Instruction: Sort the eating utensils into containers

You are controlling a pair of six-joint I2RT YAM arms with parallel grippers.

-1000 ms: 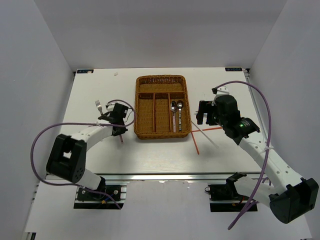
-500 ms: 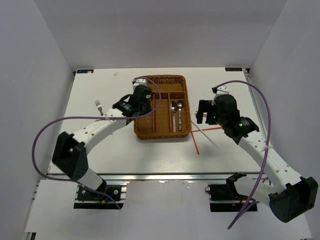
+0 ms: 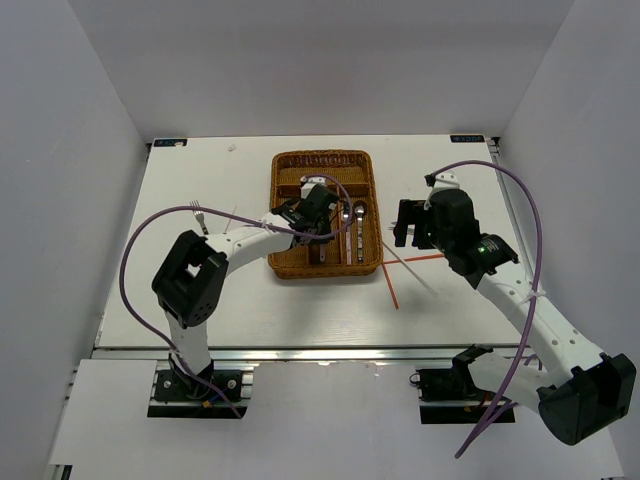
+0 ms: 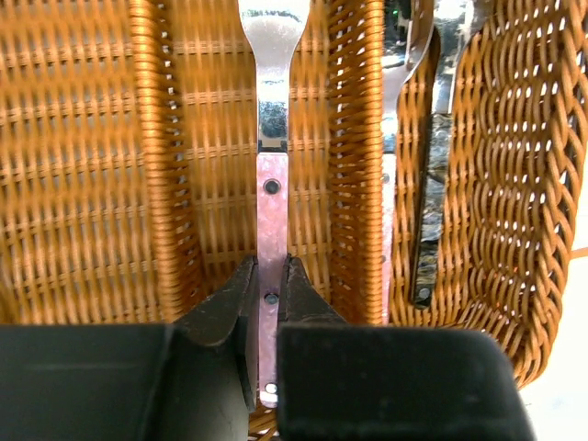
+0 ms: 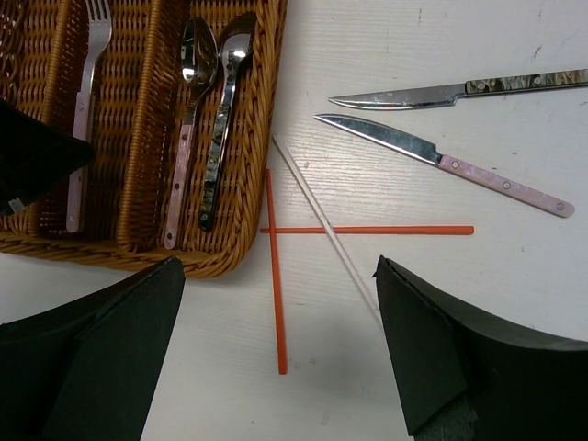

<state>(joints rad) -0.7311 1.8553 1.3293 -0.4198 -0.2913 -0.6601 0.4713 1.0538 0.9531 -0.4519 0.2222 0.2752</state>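
Currently held: pink-handled fork, the end of its handle pinched between the fingers of the left hand, tines pointing away from that hand
Fork location: inside the wicker tray, lengthwise in the middle of the three long narrow compartments; resting on the bottom or just above it, cannot tell
Left hand: clenched on the fork handle, reaching over the tray from its left side
Next compartment: right-hand long slot holds a pink-handled spoon and a dark-handled spoon, side by side, bowls toward the far end
Right of tray: on the white worktop, a red chopstick runs alongside the tray's right wall; a second red chopstick crosses it at right angles; a white chopstick lies diagonally over the second one
Knives: steel knife and pink-handled knife, near each other beyond the chopsticks, blade tips toward the tray
Left of tray: loose fork on the worktop, well apart from the tray
Right hand: released, jaws wide, above the chopsticks, holding nothing
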